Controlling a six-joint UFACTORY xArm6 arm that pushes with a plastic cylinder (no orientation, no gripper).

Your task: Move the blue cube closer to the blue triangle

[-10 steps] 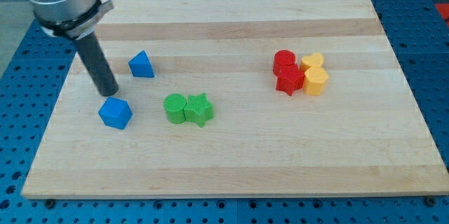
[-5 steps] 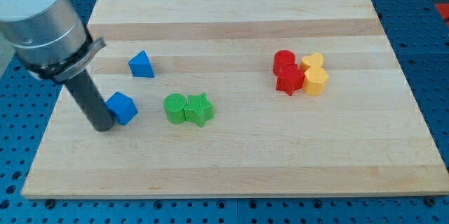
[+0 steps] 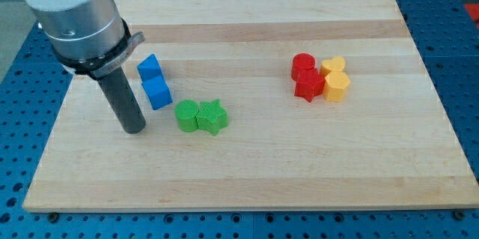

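The blue cube (image 3: 157,92) sits at the board's left, touching the blue triangle (image 3: 149,67) just above it. My tip (image 3: 134,127) rests on the board below and to the left of the blue cube, a short gap away from it. The rod rises up and to the view's left from there.
A green cylinder (image 3: 186,115) and a green star (image 3: 212,116) touch each other right of my tip. At the right, a red cylinder (image 3: 303,64), a red star (image 3: 308,85) and two yellow blocks (image 3: 336,79) form a cluster. The wooden board (image 3: 247,171) lies on a blue perforated table.
The blue cube has been pushed up and to the right until it touches the blue triangle. My tip went from above the cube round its left side to below-left of it.
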